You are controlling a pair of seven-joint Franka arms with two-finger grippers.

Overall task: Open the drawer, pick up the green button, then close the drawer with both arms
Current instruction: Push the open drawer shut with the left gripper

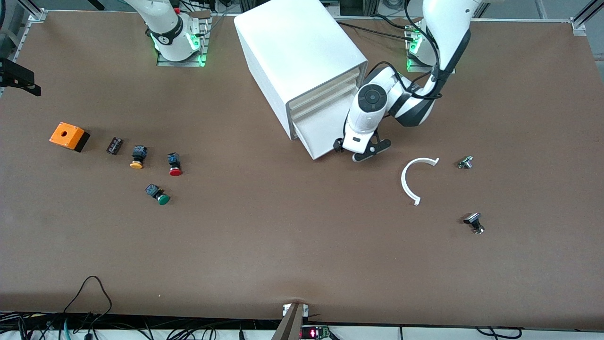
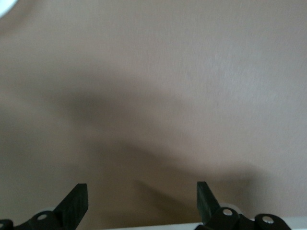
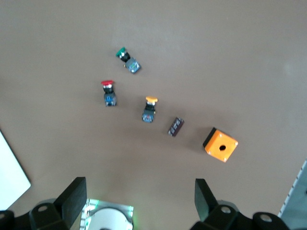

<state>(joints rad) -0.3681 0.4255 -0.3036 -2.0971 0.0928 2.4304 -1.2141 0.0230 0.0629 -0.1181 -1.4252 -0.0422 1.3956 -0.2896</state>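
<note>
The green-capped button (image 1: 158, 194) lies on the brown tabletop (image 1: 283, 245) toward the right arm's end, nearest the front camera, at about five o'clock from the yellow-capped pushbutton (image 1: 138, 157) and seven o'clock from the red-capped pushbutton (image 1: 174, 164). The left gripper (image 1: 361, 152) hangs at the bottommost drawer's (image 1: 318, 134) front lip, fingers (image 2: 76, 201) spread wide, holding nothing. The right gripper (image 3: 139, 203) waits high over the tabletop, fingers wide and empty.
</note>
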